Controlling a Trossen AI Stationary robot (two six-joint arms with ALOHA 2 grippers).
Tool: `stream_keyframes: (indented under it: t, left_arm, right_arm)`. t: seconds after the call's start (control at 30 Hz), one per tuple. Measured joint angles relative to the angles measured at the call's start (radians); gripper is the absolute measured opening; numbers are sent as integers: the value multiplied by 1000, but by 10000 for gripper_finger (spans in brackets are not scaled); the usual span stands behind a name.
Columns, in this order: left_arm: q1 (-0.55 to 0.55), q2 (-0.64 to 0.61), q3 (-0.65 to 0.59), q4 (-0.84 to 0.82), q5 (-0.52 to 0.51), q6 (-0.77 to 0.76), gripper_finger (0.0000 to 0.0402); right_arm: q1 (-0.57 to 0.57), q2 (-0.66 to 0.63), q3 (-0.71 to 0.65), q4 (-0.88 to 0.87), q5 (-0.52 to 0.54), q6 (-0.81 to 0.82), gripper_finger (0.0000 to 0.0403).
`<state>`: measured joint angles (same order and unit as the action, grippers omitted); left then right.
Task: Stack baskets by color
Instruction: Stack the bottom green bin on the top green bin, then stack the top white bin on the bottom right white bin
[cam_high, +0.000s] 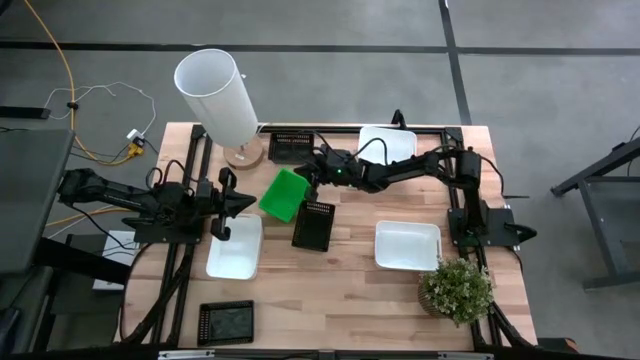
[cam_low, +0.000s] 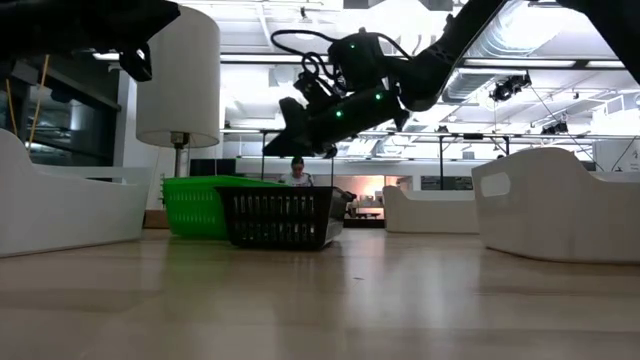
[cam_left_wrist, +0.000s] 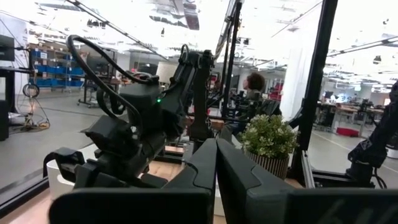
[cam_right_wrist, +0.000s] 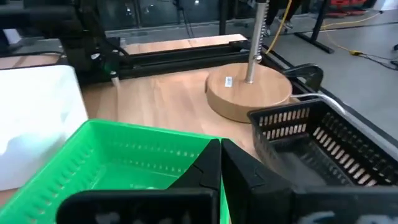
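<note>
- The right gripper (cam_high: 308, 176) has its fingers (cam_right_wrist: 208, 171) clenched together with nothing between them. It hangs above the table at the rear corner of the green basket (cam_high: 284, 194), between that basket and the black basket (cam_high: 314, 224) at the rear edge.
- The left gripper (cam_high: 248, 203) is likewise pinched tight and empty, its fingers (cam_left_wrist: 211, 165) pressed flat against each other. It waits at the left side, over the upper edge of a white basket (cam_high: 236, 247).
- The green basket lies open side up, its long axis running diagonally, one corner toward the lamp base (cam_high: 244, 155).
- The black basket beside it runs lengthwise nearly straight toward the front edge, slightly slanted; from table height the two appear to touch, green behind black.
- A second black basket (cam_high: 292, 145) sits at the rear edge near the lamp base, and a third (cam_high: 226, 322) lies flat at the front left, long axis across the table.
- Two more white baskets are apart from the rest: one (cam_high: 388, 142) at the rear under the right arm, one (cam_high: 407, 245) at the right, long axis across the table.
- No basket rests inside another.
- The table (cam_high: 340, 300) is pale wooden planking inside a black frame. A tall white cylinder shade (cam_high: 217, 95) leans out over the rear left corner, and a potted plant (cam_high: 456, 290) stands at the front right.
- Beyond the table is a grey floor with a yellow cable (cam_high: 62, 75); the level view looks into a bright workshop where a seated person (cam_low: 296, 172) shows far back.
</note>
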<state>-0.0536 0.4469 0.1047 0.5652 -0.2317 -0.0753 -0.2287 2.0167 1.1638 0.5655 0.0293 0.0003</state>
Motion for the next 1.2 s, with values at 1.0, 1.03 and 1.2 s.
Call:
stream_keyframes:
  t: [1.0, 1.03, 1.2]
  left_arm:
    - [1, 0, 0, -20, -45, 54, 0]
    - [1, 0, 0, -20, -45, 60, 0]
    - [1, 0, 0, -21, -45, 80, 0]
  right_arm:
    - [311, -867, -786, 262, 71, -21, 0]
    - [325, -871, -787, 258, 83, -26, 0]
    - [361, -873, -787, 250, 101, -52, 0]
